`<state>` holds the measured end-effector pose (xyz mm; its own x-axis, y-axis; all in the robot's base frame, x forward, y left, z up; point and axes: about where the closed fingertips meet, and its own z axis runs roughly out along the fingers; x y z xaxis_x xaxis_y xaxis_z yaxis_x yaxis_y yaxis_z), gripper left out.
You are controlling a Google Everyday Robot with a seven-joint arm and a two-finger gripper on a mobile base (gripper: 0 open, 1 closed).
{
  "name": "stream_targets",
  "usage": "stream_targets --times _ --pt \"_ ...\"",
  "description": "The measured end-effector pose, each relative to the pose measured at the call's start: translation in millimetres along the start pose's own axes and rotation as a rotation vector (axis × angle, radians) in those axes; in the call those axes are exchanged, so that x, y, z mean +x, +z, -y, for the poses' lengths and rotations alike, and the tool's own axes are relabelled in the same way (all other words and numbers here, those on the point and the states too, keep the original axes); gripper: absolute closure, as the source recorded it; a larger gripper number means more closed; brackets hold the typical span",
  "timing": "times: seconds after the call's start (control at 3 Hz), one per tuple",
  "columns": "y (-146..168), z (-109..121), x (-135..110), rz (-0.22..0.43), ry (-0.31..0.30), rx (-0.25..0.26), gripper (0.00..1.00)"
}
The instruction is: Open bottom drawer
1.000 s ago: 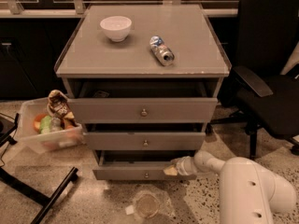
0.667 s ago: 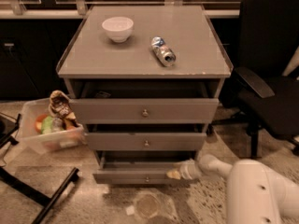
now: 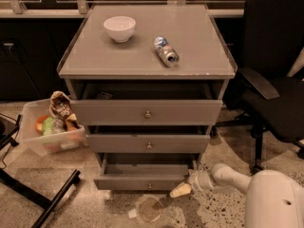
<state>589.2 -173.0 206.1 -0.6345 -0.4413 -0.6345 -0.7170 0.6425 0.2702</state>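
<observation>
The robot's white arm (image 3: 270, 198) is reaching in from the lower right. Its pincer (image 3: 181, 190) is sitting low by the floor at the right end of the bottom drawer (image 3: 137, 182) front; whether it is clenched or released I cannot tell. Compared with a second ago, the front is standing further out from the cabinet and the pincer is further out with it. More plain grey inside is showing, so the opening is likely partway along.

Just ahead of the front, a round clear object (image 3: 149, 209) is lying on the floor and may be obstructing further travel. The plastic bin (image 3: 47, 137) at left and the office chair (image 3: 275, 94) at right are standing aside. Farthest back, a bowl (image 3: 119, 27) and a can (image 3: 166, 51) are resting on the counter (image 3: 142, 63).
</observation>
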Motion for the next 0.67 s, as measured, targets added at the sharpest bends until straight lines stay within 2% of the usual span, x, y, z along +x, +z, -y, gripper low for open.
stream_targets --times 0.33,0.67 --pt "-13.7 -12.2 3.2 0.039 0.006 -0.057 0.00" --pt "-19.2 -19.5 -13.4 0.099 -0.010 -0.114 0.19"
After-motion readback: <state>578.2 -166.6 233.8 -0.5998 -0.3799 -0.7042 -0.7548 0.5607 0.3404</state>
